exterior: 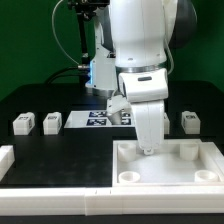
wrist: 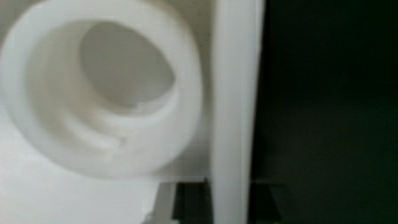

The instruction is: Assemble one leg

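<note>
The large white tray (exterior: 205, 160) lies at the front of the exterior view's right, with round corner sockets (exterior: 128, 176). My gripper (exterior: 148, 150) stands upright at the tray's far wall. In the wrist view a socket (wrist: 107, 80) fills the picture's left half, and my dark fingers (wrist: 189, 203) sit on either side of the tray's thin wall (wrist: 231, 100), pressed against it. My gripper (wrist: 231, 192) is shut on that wall. Four small white legs with tags lie on the black table: two at the left (exterior: 22, 123) (exterior: 50, 122) and two at the right (exterior: 188, 121).
The marker board (exterior: 98, 119) lies flat behind my gripper. A white fence runs along the front edge (exterior: 60, 198) and turns up at the exterior view's left (exterior: 5, 160). The arm's base and cables stand at the back.
</note>
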Available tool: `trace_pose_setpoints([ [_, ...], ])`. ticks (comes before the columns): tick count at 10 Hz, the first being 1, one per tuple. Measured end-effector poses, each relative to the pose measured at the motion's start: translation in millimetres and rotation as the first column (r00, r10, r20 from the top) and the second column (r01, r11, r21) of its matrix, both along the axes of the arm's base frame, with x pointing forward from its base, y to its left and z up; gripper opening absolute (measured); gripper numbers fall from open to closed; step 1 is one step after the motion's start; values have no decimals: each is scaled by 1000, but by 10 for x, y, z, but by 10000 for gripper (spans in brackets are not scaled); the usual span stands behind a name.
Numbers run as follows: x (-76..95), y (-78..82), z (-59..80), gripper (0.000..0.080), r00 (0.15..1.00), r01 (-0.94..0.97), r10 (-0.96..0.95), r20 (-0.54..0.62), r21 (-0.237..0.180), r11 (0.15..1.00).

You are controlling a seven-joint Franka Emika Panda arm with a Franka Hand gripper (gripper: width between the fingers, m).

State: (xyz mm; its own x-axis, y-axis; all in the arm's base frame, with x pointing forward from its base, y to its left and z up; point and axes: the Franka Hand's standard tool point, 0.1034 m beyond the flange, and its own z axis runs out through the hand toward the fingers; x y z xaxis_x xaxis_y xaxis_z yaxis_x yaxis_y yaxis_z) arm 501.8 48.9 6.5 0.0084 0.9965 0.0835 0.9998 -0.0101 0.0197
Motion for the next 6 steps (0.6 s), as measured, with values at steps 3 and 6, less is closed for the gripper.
trace_pose_setpoints([
  [3, -2, -9, -2, 152, 1000, 7, -7, -1, 0, 1000],
  [6, -2, -17, -3, 482, 1000, 8, -8, -1, 0, 1000],
])
